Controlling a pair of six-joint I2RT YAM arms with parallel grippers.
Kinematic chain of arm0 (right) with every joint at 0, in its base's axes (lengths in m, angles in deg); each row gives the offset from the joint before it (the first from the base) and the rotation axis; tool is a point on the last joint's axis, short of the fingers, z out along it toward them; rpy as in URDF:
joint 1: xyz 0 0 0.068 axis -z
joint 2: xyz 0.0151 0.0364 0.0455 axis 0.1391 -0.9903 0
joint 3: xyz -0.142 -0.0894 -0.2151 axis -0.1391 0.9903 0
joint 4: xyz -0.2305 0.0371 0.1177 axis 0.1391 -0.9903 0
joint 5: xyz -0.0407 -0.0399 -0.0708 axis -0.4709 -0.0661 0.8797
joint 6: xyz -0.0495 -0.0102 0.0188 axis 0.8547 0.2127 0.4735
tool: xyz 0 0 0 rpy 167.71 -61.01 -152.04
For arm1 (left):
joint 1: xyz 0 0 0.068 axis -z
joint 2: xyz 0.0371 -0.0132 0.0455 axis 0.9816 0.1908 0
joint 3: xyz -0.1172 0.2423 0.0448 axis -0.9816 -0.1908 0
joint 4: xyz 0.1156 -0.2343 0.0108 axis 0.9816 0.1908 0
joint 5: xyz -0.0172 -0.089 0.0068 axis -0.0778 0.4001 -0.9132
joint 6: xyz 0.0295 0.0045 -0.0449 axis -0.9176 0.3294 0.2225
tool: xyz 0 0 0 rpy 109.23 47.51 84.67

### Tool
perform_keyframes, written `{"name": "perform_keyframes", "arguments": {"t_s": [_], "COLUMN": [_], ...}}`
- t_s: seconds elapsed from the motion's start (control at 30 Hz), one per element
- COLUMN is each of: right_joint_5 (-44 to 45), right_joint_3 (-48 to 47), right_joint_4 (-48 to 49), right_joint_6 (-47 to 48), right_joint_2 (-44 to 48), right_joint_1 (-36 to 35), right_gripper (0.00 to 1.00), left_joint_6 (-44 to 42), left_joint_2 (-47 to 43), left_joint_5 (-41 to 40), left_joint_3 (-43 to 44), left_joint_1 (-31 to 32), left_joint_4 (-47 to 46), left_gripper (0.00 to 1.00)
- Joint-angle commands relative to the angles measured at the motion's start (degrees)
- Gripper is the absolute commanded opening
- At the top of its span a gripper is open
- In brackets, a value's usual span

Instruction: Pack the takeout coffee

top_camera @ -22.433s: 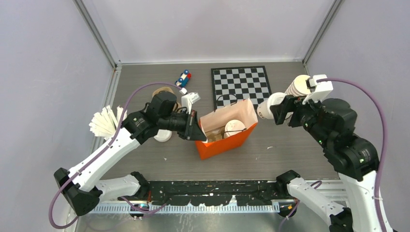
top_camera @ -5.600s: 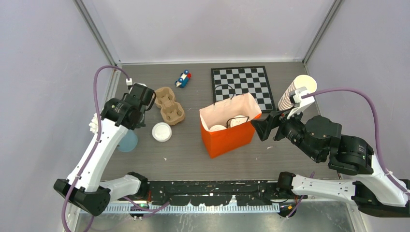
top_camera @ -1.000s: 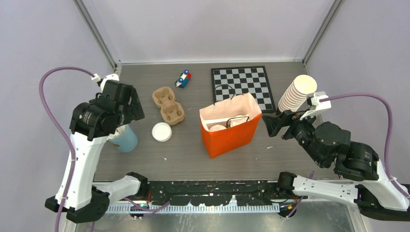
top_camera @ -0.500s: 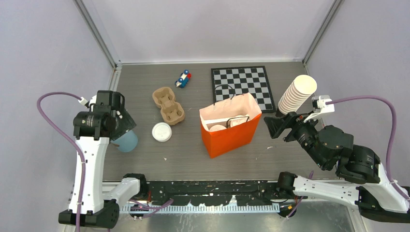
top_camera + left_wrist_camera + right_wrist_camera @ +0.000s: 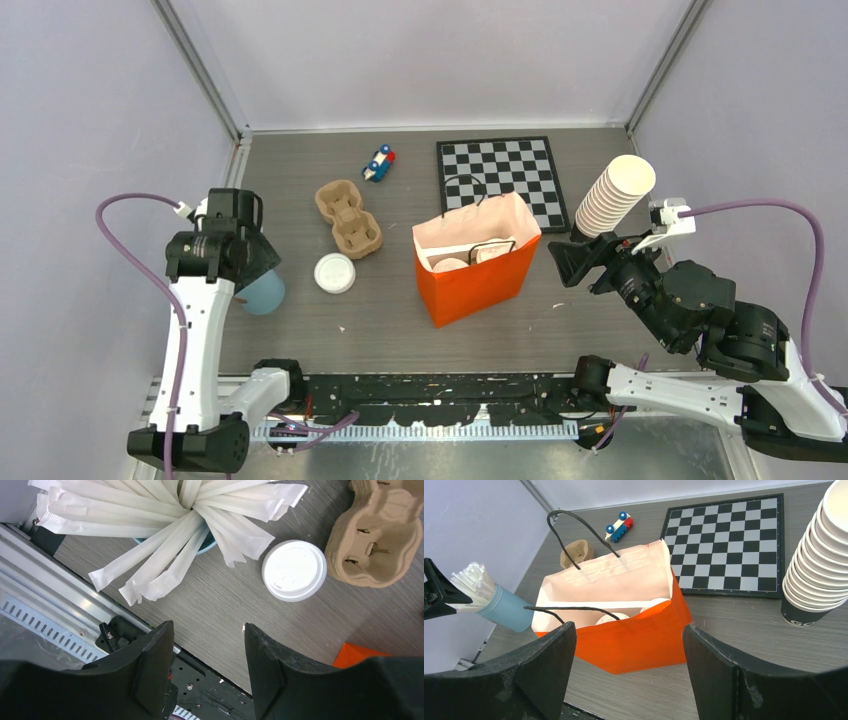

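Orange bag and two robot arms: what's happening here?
Two robot arms are packing a drinks order. The takeout coffee, white lids showing, sits inside the orange paper bag. Both pincers are open and empty: the left pincer hangs over the wrapped straws, and the right pincer faces the bag.

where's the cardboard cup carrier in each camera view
top external: the cup carrier sits left of centre, between the toy car and the white lid.
left wrist: top right corner, right of the white lid.
right wrist: upper left, partly hidden behind the bag.
shared landmark: the orange bag.
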Motion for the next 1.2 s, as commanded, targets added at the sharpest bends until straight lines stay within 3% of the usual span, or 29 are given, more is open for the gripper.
{"name": "perform_keyframes", "arguments": {"t_s": [0.0, 0.87, 1.17], "right_joint_5": [1.4, 3.6, 4.3], "right_joint_3": [0.0, 0.6, 0.7], "right_joint_4": [2.7, 2.3, 2.2], "right_joint_6": [0.1, -0.2, 0.4], "right_joint_2": [0.0, 2.4, 2.8], "right_joint_1": [0.1, 0.1, 0.1], "right_gripper": [0.82, 0.82, 0.82], "left_joint_6": [0.5, -0.9, -1.8], "left_joint_2": [-1.1, -0.9, -0.6], "left_joint_5": [-3.0, -8.8, -12.2], "left_joint_3": [-1.4, -8.0, -7.8], "left_joint_1": [-1.1, -4.0, -4.0], "left_joint_4": [-5.1, -10.5, -10.6], "left_gripper": [0.55, 0.44, 0.48]}}
